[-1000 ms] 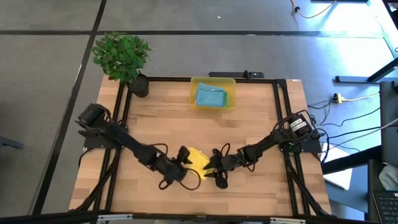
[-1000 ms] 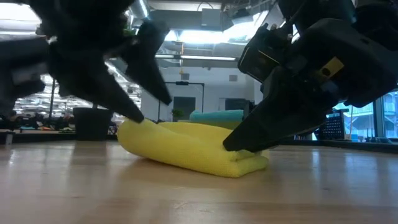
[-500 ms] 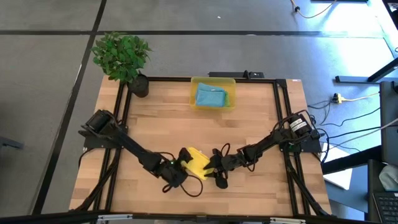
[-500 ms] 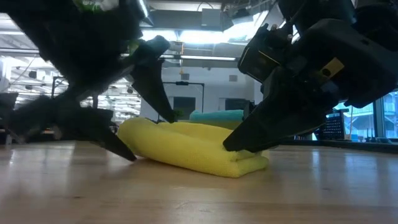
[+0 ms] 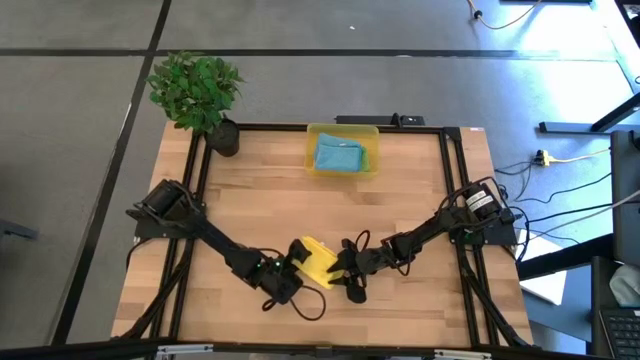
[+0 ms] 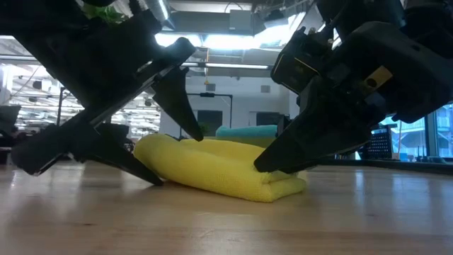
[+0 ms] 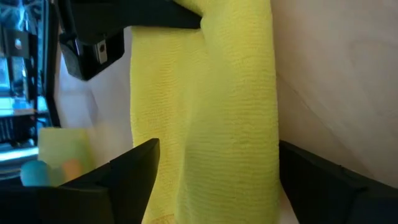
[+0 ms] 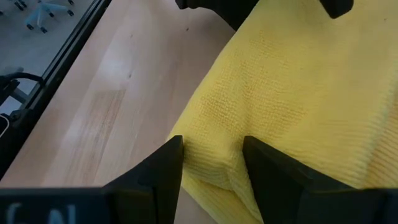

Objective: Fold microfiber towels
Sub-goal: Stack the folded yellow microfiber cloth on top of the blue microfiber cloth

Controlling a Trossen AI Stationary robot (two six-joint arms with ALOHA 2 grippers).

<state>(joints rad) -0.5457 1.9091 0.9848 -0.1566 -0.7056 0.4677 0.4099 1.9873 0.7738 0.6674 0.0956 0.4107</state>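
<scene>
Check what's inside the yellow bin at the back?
The bin holds a teal-blue towel, roughly folded and filling most of the floor. Anything beneath that towel is covered and cannot be seen.

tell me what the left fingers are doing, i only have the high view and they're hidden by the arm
Observer: The left gripper is open, its fingers standing either side of the yellow towel, one low by the table.
Operator: and the right one, is it holding
Observer: The right gripper has its fingers still apart around the towel's folded end.
Operator: how many layers at that end
Observer: The low view shows the towel doubled over there, an upper layer lying on a lower one.
</scene>
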